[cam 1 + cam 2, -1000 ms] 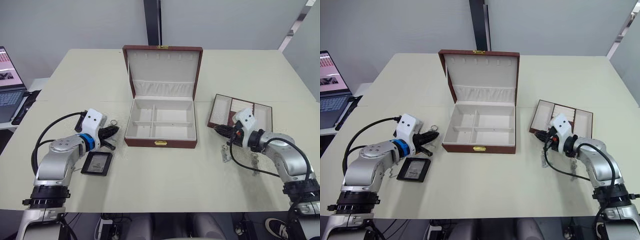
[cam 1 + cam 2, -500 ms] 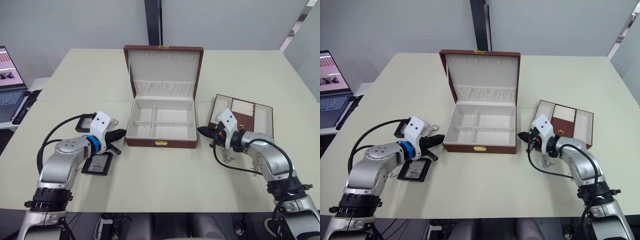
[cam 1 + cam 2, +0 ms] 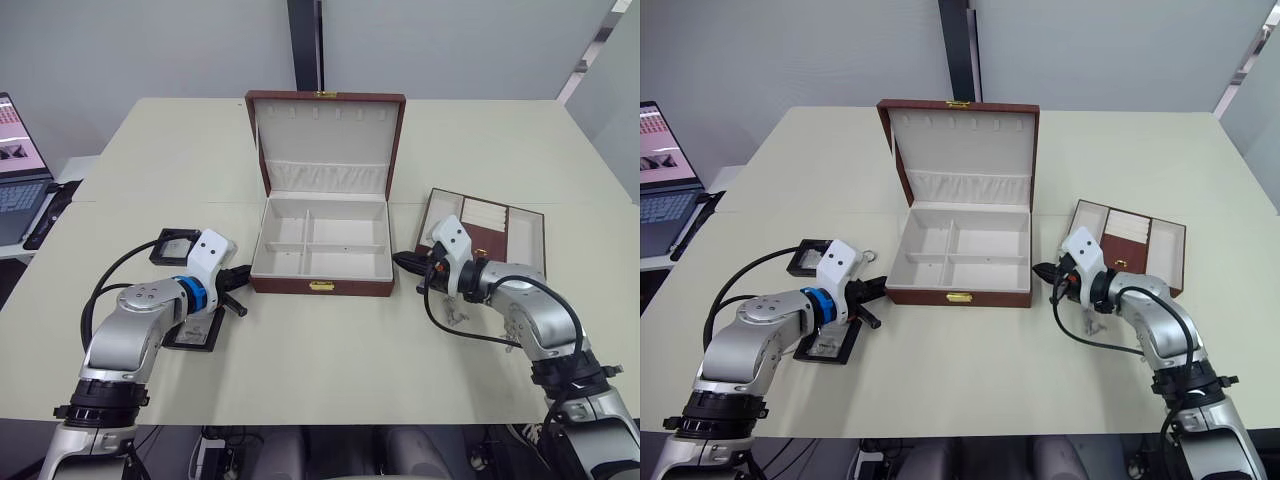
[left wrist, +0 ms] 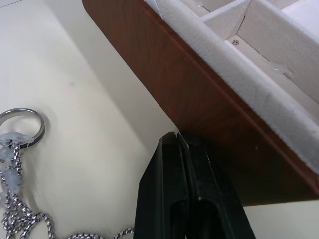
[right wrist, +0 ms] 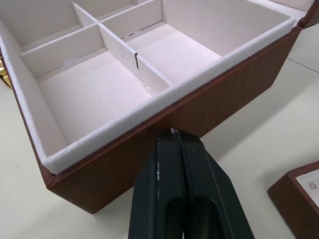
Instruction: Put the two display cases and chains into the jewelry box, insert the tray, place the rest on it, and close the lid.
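Pale matte table (image 3: 330,370) holds an open brown wooden jewelry box (image 3: 321,286) lined in white felt; left gripper (image 3: 240,272) and right gripper (image 3: 404,262) flank it, jaws pressed together, empty.

Brown jewelry box (image 3: 322,285), cream lining; silver chain (image 4: 20,219).

Your left arm covers part of 1 display case (image 3: 195,330). The chain (image 4: 15,209) runs off the left wrist view's edge. The laptop (image 3: 18,165) is cut by the frame. Small items beside the tray (image 3: 500,225) are too tiny to identify.
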